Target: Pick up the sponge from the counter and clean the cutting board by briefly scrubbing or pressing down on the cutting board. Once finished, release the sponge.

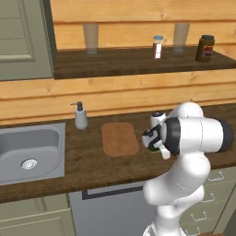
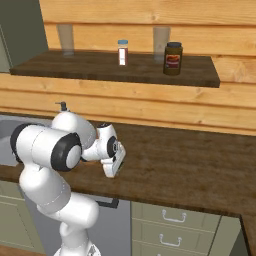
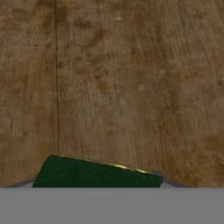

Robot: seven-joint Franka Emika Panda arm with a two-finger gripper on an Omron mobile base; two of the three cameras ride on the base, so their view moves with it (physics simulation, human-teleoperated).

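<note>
In the hand view the sponge [image 3: 96, 173] shows its dark green top with a thin yellow edge, lying on the dark wood counter [image 3: 131, 87]. My gripper [image 3: 97, 183] stands over it with a fingertip beside each end, still open around it. From the left base view the gripper [image 1: 155, 145] points down at the counter [image 1: 87, 161], a little to the right of the light brown cutting board [image 1: 120, 138], which lies flat and bare. The right base view has the hand [image 2: 113, 165] low over the counter's front part, with my arm in front of the board.
A steel sink [image 1: 27, 152] is set in the counter at the left, with a soap dispenser [image 1: 81, 116] behind its right corner. On the shelf [image 1: 138, 62] above stand two glasses, a small bottle [image 1: 158, 47] and a dark jar [image 1: 205, 48]. Drawers [image 2: 170, 216] lie below the counter edge.
</note>
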